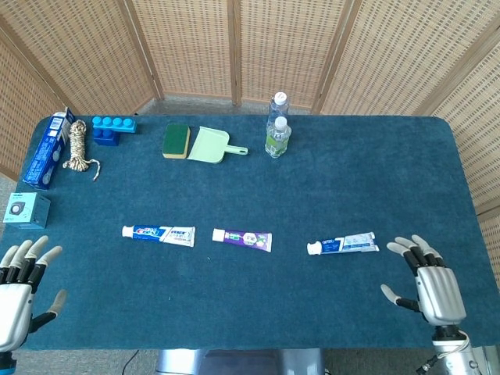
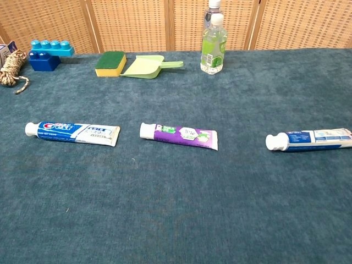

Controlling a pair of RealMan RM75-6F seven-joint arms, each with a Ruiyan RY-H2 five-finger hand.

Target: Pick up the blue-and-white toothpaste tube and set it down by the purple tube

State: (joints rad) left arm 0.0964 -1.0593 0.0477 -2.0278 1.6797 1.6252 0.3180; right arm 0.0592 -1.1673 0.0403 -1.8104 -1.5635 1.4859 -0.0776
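A purple tube (image 1: 242,239) (image 2: 179,135) lies flat at the table's middle. Left of it lies a blue-and-white Crest tube (image 1: 158,233) (image 2: 72,132). To its right is a paler blue-and-white tube (image 1: 343,244) (image 2: 309,139), cap pointing left. My right hand (image 1: 428,285) hovers open near the front right edge, a short way right of and nearer than that pale tube. At the front left corner, my left hand (image 1: 17,301) is open and holds nothing. Neither hand shows in the chest view.
Along the back stand two bottles (image 1: 277,129), a green dustpan (image 1: 211,145), a sponge (image 1: 176,140), a blue block (image 1: 113,129), a rope coil (image 1: 77,147) and a blue box (image 1: 47,150). A teal box (image 1: 26,209) sits at the left edge.
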